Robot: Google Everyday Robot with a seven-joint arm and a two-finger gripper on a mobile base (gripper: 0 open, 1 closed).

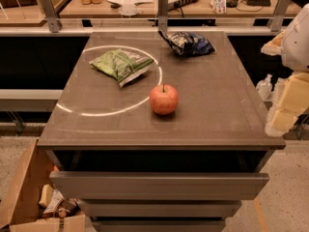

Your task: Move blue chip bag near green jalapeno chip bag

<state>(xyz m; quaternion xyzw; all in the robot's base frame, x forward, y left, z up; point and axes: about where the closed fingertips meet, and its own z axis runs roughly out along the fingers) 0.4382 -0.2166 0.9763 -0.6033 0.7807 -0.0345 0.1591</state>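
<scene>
Foil and plastic
The blue bag [188,43] and green bag [120,64] were glossy foil; table [217,105] smooth; gripper [281,119] at right edge, pale plastic.

Crumpled blue chip bag [187,43] at back, flat green jalapeno chip bag [121,65] apart leftward, gripper [284,111] far right

1. We look from one camera, raised before the table [212,115], facing forward and down across its top.
2. We sit fairly near; drawers [159,185] below and a desk [145,6] behind fit in.
3. The gripper [282,117] hangs at our right edge.
</scene>
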